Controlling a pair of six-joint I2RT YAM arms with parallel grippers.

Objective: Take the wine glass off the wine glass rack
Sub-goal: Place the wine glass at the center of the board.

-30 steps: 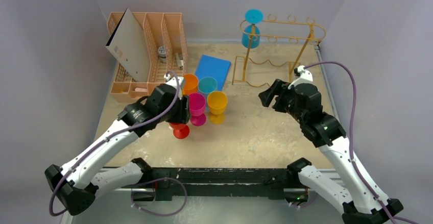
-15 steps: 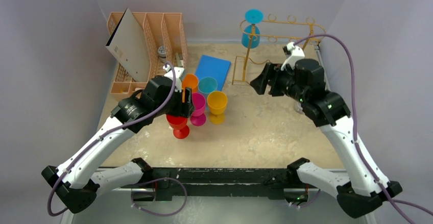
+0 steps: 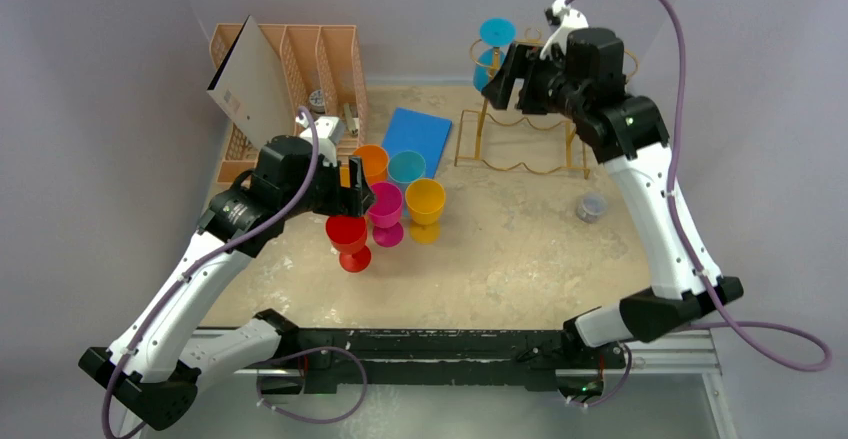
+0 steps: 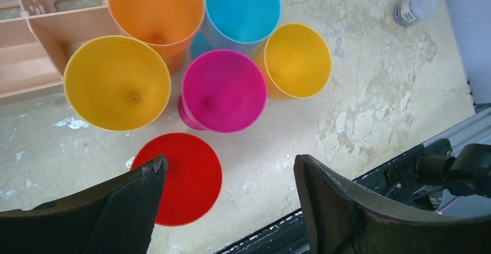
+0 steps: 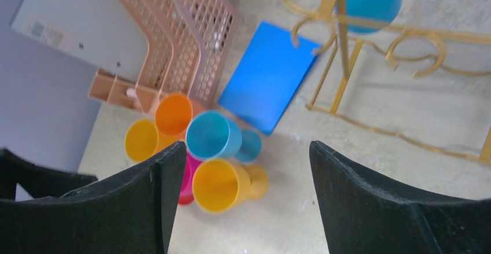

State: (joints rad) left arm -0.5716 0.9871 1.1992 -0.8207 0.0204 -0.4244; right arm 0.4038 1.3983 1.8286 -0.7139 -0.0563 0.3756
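Wine glass (image 3: 491, 67), blue, hanging upside down, stem vertical, at far-left end of wine glass rack (image 3: 480, 124); just left of right gripper (image 3: 505, 81), jaws spread, empty. Left gripper (image 4: 226, 167) also open, well apart.

Rear overhead camera looks down; both wrist cameras see the teal cup (image 4: 242, 8).

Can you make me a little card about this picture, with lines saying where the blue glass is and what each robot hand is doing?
Blue wine glass: hanging upside down on the rack
Rack: thin gold wire, at the back right
Right gripper: open, up close to the blue glass, not holding it
Left gripper: open and empty, above the red glass
Standing glasses: six, bunched together, right way up
Job: not done yet
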